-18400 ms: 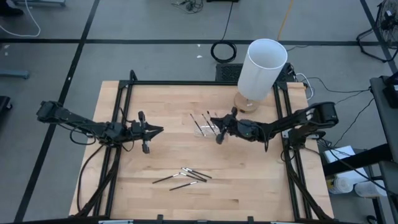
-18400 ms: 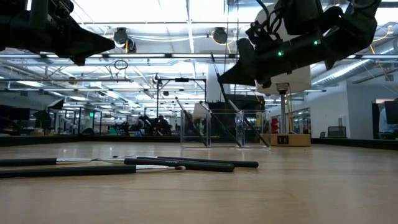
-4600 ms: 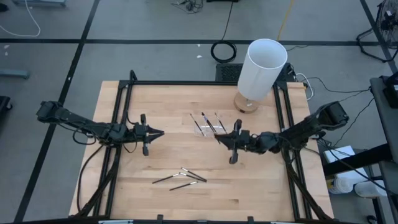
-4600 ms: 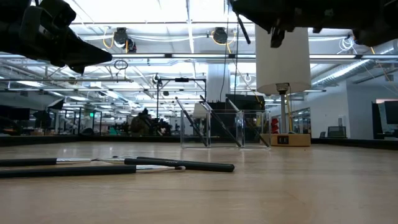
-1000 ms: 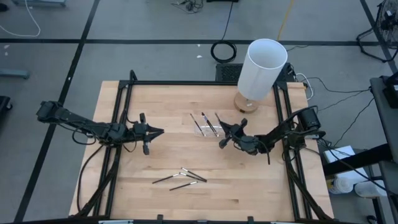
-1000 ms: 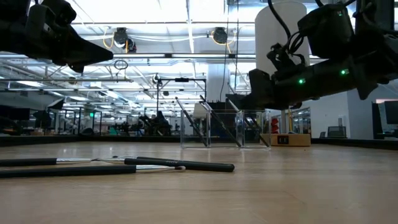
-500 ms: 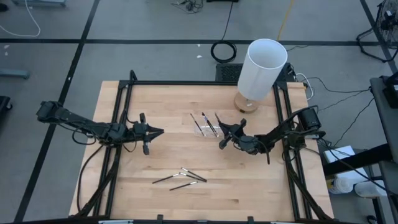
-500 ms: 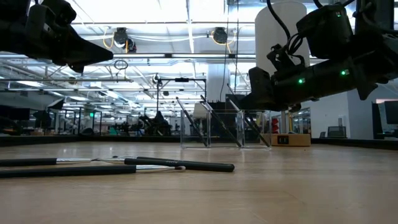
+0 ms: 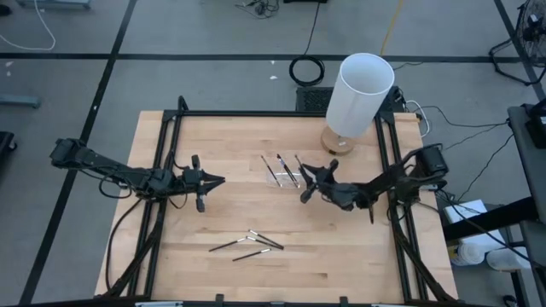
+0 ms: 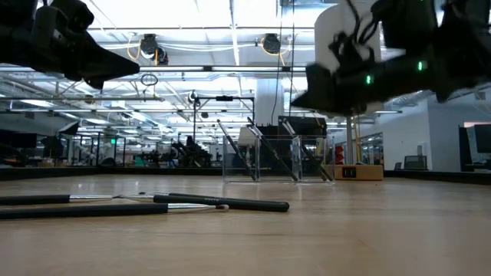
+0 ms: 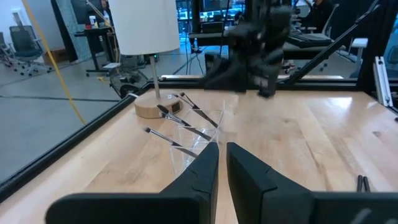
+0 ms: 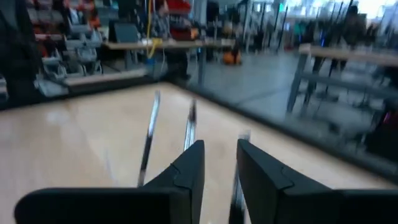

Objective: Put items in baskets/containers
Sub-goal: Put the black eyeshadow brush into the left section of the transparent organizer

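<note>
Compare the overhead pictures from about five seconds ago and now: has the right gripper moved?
Yes. The right gripper has shifted toward the white cylinder at the table's far edge and now sits beside the clear tray.

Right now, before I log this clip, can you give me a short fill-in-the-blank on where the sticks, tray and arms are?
1. The sticks leaning in the clear tray number ___.
2. The white cylinder stands on a round ___ base.
3. The gripper nearest the tray is the ___ gripper.
4. The loose sticks lie on the table, nearer its ___ edge.

Missing words: three; wooden; right; front
</note>
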`<state>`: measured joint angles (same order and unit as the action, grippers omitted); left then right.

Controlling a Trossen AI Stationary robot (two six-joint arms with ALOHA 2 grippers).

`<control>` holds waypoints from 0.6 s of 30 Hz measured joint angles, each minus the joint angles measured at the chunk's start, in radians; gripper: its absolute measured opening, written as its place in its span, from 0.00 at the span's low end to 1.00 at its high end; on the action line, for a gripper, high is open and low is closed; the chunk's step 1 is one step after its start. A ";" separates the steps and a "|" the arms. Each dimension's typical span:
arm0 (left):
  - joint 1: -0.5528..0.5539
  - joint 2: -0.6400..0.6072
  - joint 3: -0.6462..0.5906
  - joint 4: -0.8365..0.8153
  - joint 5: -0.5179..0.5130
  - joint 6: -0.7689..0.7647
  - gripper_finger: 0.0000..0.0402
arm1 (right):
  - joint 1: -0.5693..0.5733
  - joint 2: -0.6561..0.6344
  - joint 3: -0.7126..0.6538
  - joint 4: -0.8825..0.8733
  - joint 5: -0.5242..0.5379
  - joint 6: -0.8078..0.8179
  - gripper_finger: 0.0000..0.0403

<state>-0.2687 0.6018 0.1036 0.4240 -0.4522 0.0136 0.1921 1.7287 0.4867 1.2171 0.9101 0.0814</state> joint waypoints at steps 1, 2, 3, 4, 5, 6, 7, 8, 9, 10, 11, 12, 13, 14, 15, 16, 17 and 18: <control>0.000 0.000 0.000 0.000 0.000 0.007 0.10 | 0.004 -0.035 0.004 -0.002 0.002 -0.047 0.21; 0.000 0.000 0.000 0.000 0.000 0.010 0.10 | 0.008 -0.072 0.015 -0.009 0.005 -0.090 0.21; 0.000 0.000 0.000 0.000 0.000 0.010 0.10 | 0.014 -0.110 0.030 -0.024 0.003 -0.134 0.21; 0.000 0.000 0.000 0.000 0.003 0.010 0.10 | 0.024 -0.154 0.042 -0.050 0.002 -0.179 0.20; 0.000 0.000 0.000 0.000 0.004 0.010 0.10 | 0.038 -0.202 0.058 -0.086 0.004 -0.218 0.20; 0.000 0.000 0.000 -0.001 0.006 0.011 0.10 | 0.053 -0.245 0.084 -0.138 0.005 -0.255 0.20; 0.000 0.000 0.000 -0.003 0.006 0.013 0.10 | 0.069 -0.289 0.116 -0.204 0.002 -0.292 0.20; 0.000 0.000 0.000 -0.003 0.007 0.013 0.10 | 0.088 -0.332 0.151 -0.294 0.005 -0.325 0.20; 0.000 0.000 0.000 -0.002 0.007 0.010 0.10 | 0.109 -0.368 0.194 -0.409 0.016 -0.347 0.20; 0.000 0.000 0.000 -0.002 0.007 0.010 0.10 | 0.130 -0.397 0.241 -0.529 0.034 -0.353 0.20; 0.000 0.000 0.000 -0.001 0.007 0.010 0.10 | 0.152 -0.420 0.288 -0.649 0.046 -0.350 0.19; 0.000 0.000 0.000 0.003 0.007 0.009 0.10 | 0.171 -0.438 0.334 -0.764 0.055 -0.332 0.18; 0.000 0.000 0.000 0.008 0.007 0.009 0.10 | 0.192 -0.453 0.374 -0.856 0.050 -0.309 0.17; 0.000 0.000 0.000 0.010 0.007 0.009 0.10 | 0.212 -0.466 0.409 -0.923 0.030 -0.286 0.16; 0.000 0.000 0.000 0.013 0.008 0.008 0.10 | 0.230 -0.476 0.437 -0.968 0.007 -0.268 0.14; 0.000 0.000 0.000 0.017 0.008 0.005 0.10 | 0.247 -0.483 0.454 -0.988 -0.019 -0.257 0.12; 0.000 0.000 0.000 0.020 0.008 0.003 0.10 | 0.266 -0.492 0.461 -0.994 -0.052 -0.253 0.10; 0.000 0.000 0.000 0.022 0.008 0.003 0.10 | 0.281 -0.499 0.461 -0.997 -0.091 -0.253 0.08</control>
<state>-0.2689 0.6018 0.1036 0.4460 -0.4446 0.0166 0.4730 1.2296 0.9474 0.2198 0.8187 -0.1717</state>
